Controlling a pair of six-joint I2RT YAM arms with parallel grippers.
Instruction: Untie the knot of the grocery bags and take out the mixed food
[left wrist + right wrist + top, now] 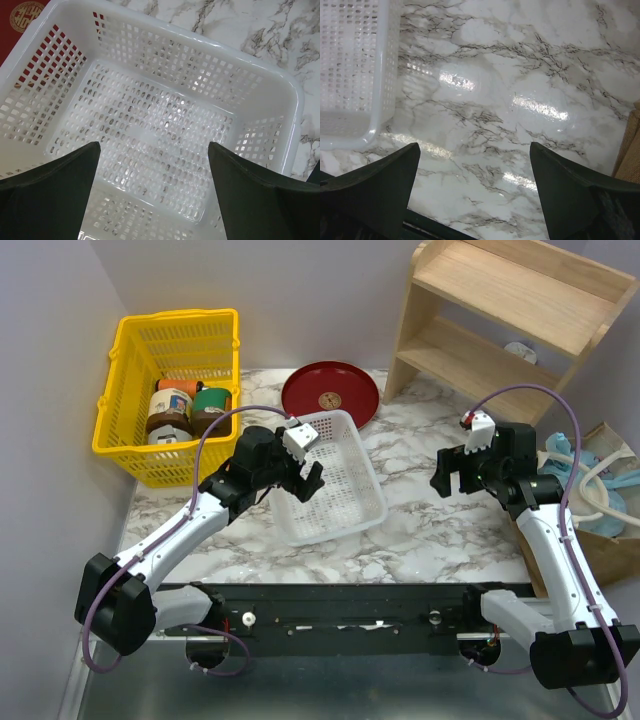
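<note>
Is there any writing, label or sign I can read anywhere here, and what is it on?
Nothing reads clearly.
Round red plate: gold seal-like emblem, characters too blurred.
Jars in the yellow plastic basket: labels too small to read.

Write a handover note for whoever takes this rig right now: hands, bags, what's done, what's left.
Left hand: open, holding nothing, hovering over the white perforated plastic basket, which has nothing in it.
Right hand: open, holding nothing, above the marble table, clear of the bags.
Bags: large brown burlap bag with white rope handles at the table's right edge; thin light-blue plastic bag lies on or in it, cannot tell which.
Done: nothing that shows; no food is out, and the knot cannot be made out.
Left: untie the knot, take out the food.
</note>
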